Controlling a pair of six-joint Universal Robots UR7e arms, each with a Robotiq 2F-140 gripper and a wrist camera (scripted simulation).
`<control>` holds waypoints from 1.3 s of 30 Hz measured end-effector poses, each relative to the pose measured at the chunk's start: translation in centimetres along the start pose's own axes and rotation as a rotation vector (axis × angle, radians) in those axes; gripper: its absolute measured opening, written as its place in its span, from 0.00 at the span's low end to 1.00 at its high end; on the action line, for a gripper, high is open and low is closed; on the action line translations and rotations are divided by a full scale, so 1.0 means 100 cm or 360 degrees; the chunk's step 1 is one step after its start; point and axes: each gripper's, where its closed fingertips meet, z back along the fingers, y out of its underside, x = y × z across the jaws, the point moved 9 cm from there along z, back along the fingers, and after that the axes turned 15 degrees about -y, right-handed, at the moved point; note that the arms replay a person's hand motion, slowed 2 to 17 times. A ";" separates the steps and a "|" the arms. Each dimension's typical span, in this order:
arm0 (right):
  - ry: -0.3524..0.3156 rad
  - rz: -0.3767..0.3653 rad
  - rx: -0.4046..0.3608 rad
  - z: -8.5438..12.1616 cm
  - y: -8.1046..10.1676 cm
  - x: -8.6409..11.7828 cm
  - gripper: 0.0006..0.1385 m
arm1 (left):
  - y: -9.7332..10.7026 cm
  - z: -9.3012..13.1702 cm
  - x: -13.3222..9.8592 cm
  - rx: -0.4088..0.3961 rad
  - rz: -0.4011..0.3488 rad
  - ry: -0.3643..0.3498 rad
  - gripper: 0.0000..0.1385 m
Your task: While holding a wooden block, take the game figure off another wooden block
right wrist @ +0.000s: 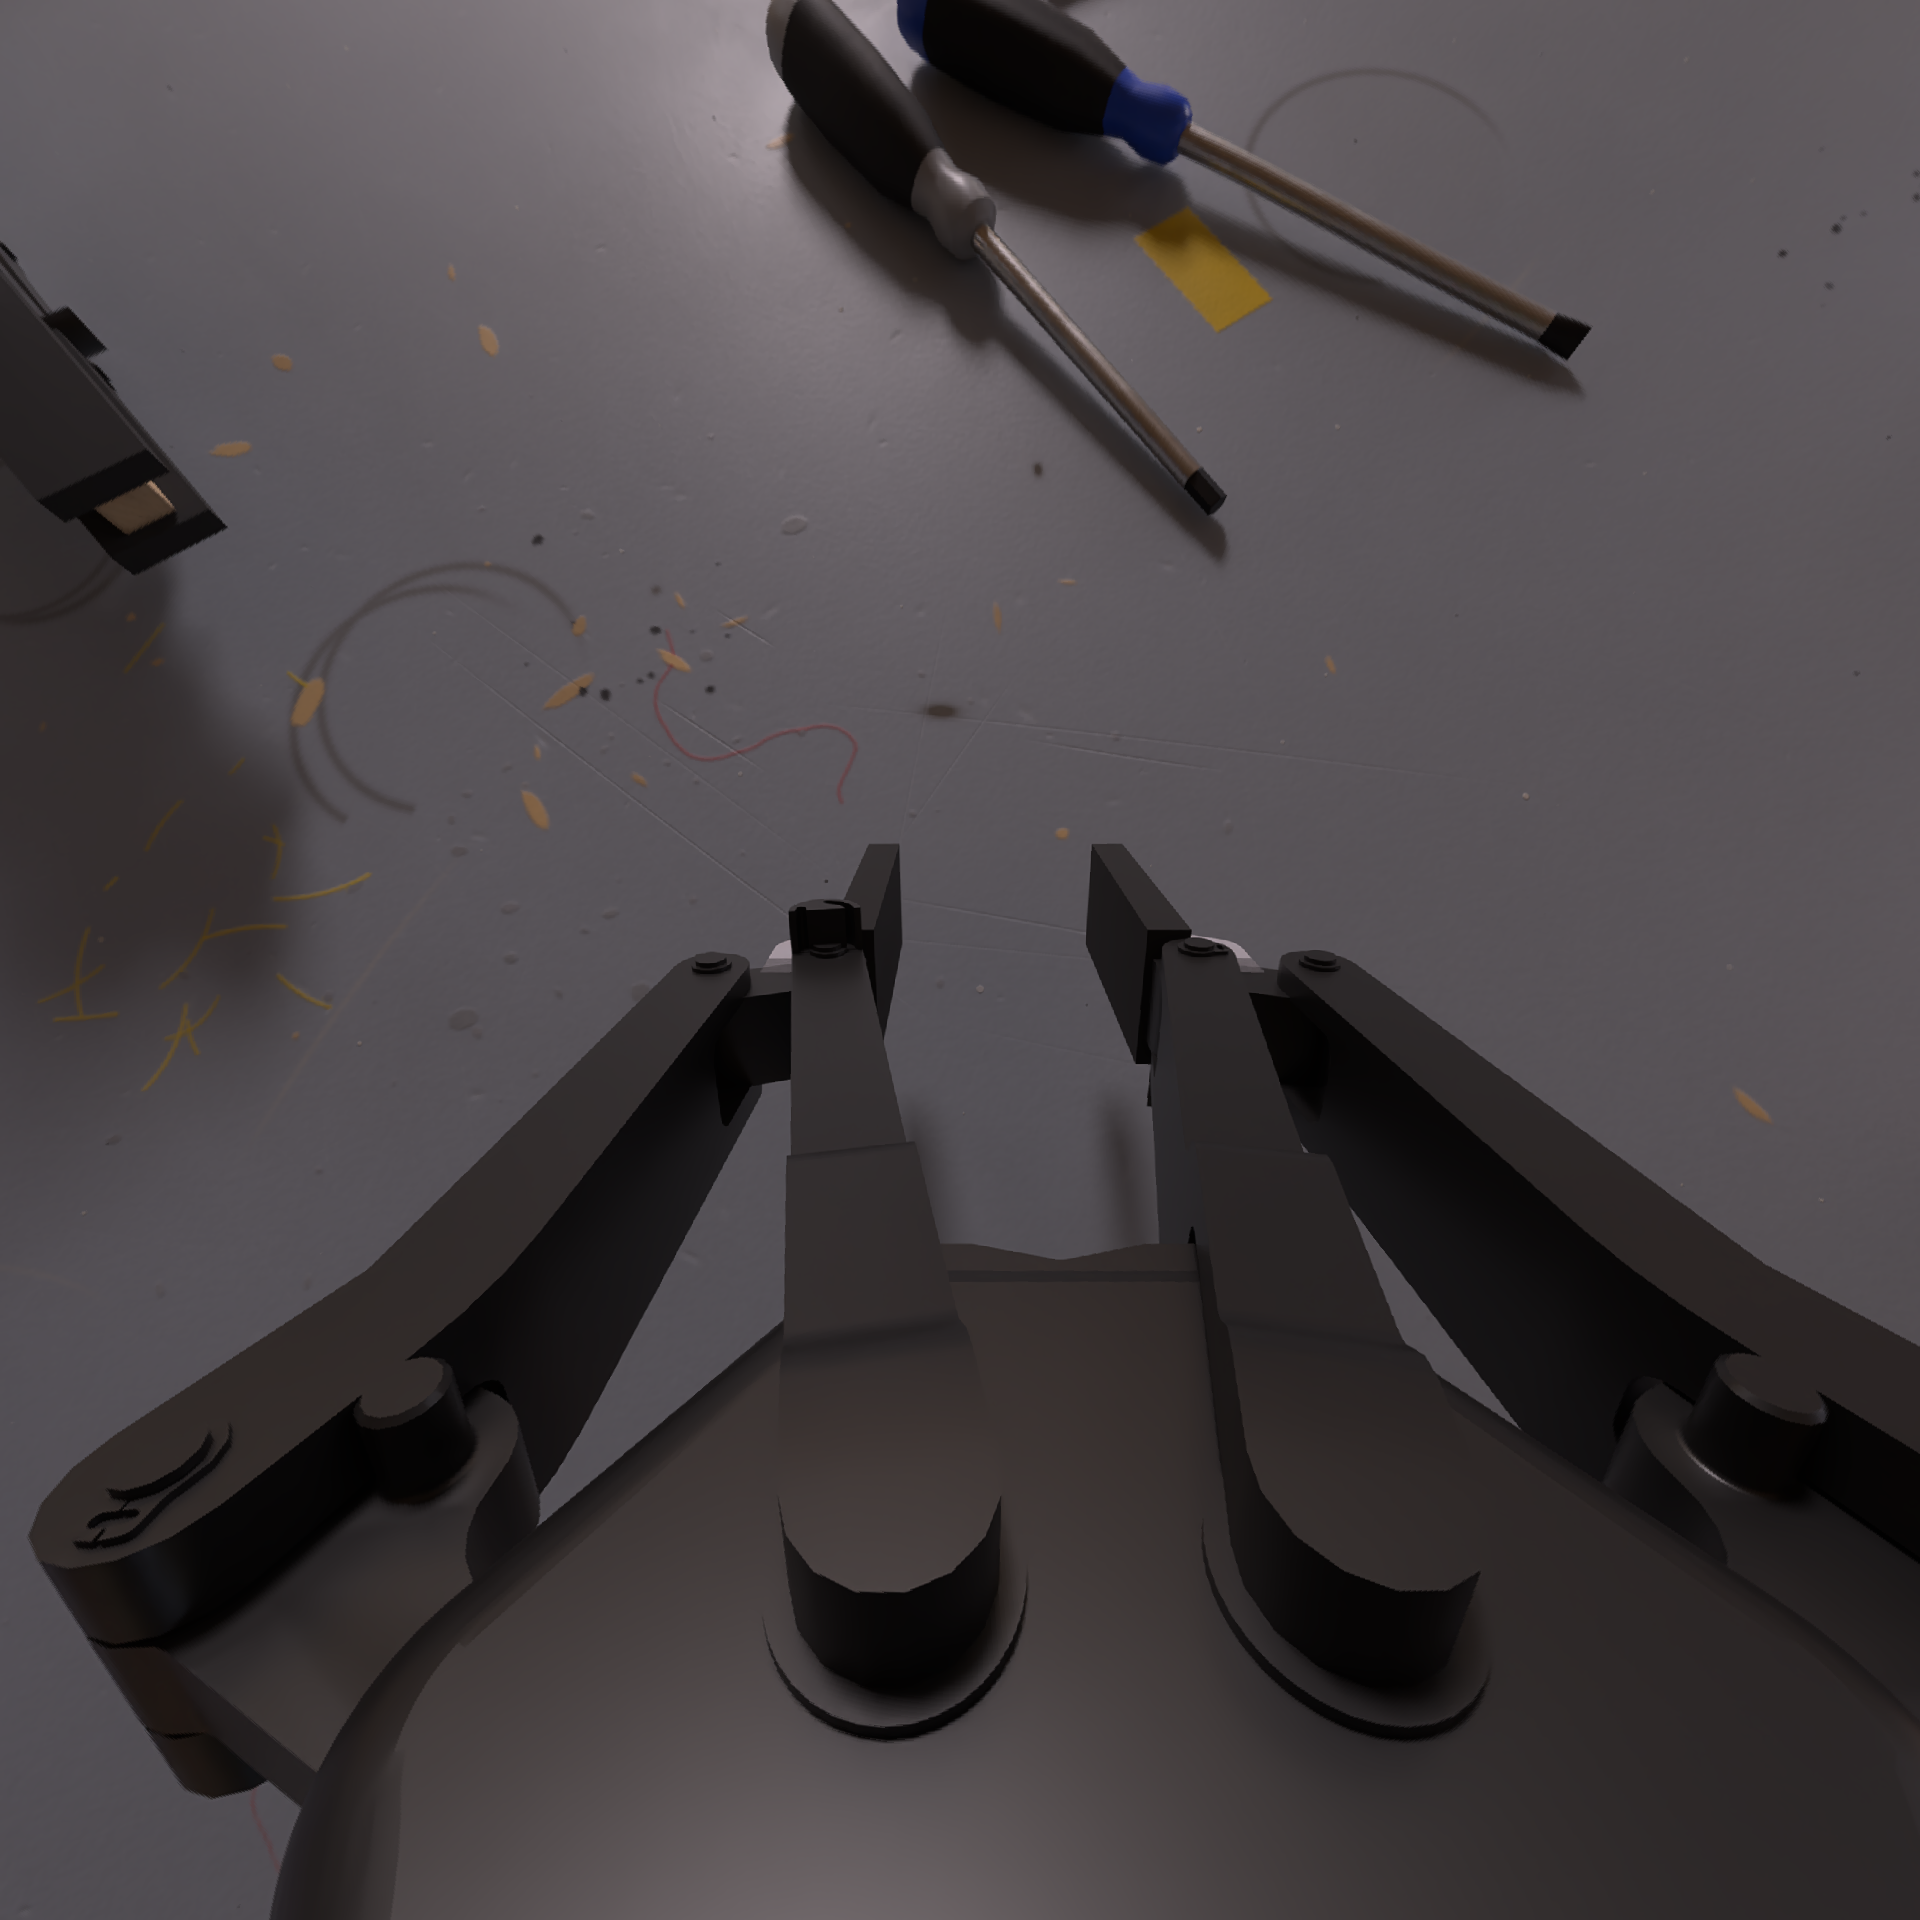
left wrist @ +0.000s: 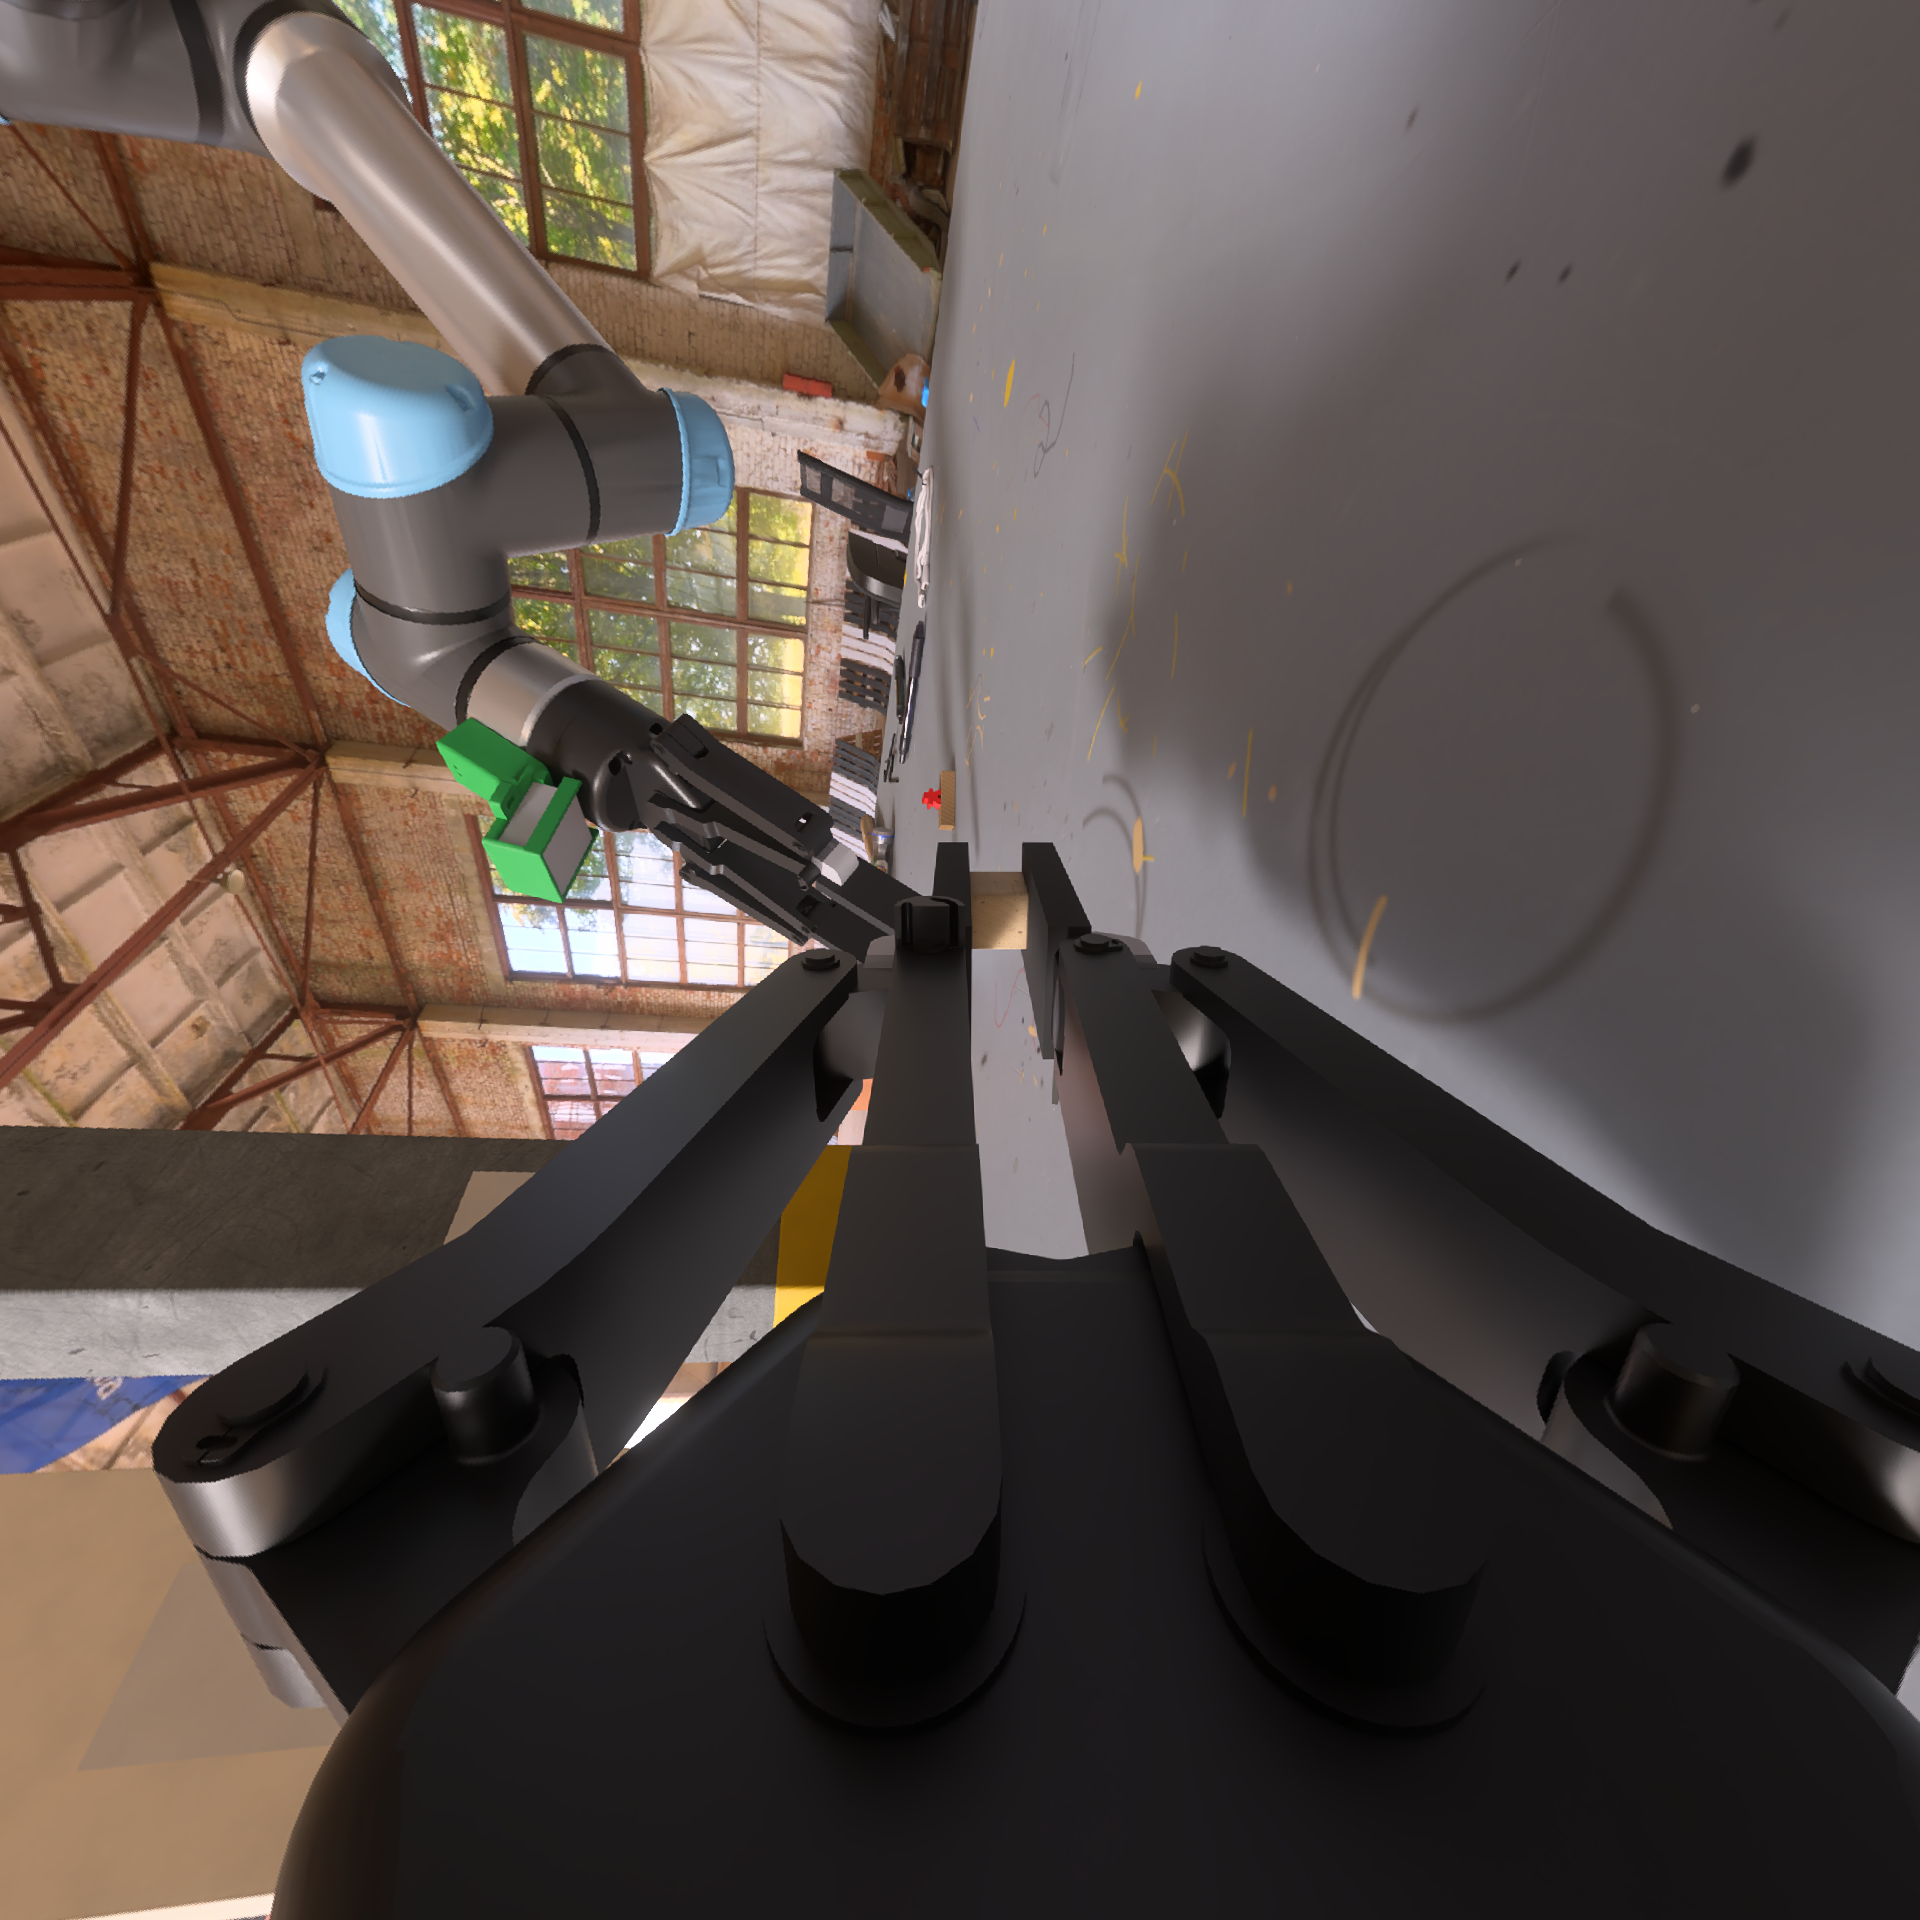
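Left gripper (left wrist: 995, 894) jaws clamp a wooden block (left wrist: 1000, 910) (lifted); right gripper (right wrist: 994, 904) jaws stand apart, holding nothing.

Grey bench (right wrist: 1351, 727), scuffed w/ ring marks, wood chips, dark specks. Behind: brick wall (left wrist: 239, 312), rust-red roof trusses (left wrist: 156, 790), big multi-pane windows (left wrist: 675, 634) w/ daylight and green trees outside, pale tarp (left wrist: 758, 135) hung up.

The right tool (right wrist: 992, 914) hangs parted above two screwdrivers (right wrist: 997, 249) on the table (right wrist: 1455, 727).
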 end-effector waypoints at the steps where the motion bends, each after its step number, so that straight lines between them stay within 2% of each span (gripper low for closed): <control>1: 0.0002 -0.0005 0.0011 -0.001 0.000 0.000 0.35 | 0.000 0.000 0.000 0.0000 0.0000 -0.0001 0.10; 12: -0.0081 0.0035 0.0065 -0.010 -0.002 0.006 0.37 | 0.000 0.000 0.000 -0.0002 -0.0004 -0.0004 0.10; 22: -0.0317 0.0202 0.0125 -0.019 -0.007 0.026 0.36 | 0.000 0.000 0.000 -0.0002 -0.0005 -0.0002 0.10; 27: -0.0399 0.0235 0.0145 -0.019 -0.008 0.034 0.36 | 0.000 0.001 0.000 -0.0003 -0.0005 -0.0001 0.10; 33: -0.0362 0.0231 0.0132 -0.016 -0.009 0.035 0.35 | 0.000 0.001 0.000 -0.0006 -0.0006 -0.0003 0.10; 39: -0.0177 0.0235 0.0096 -0.010 -0.009 0.028 0.36 | 0.000 0.001 0.000 -0.0006 -0.0004 -0.0001 0.10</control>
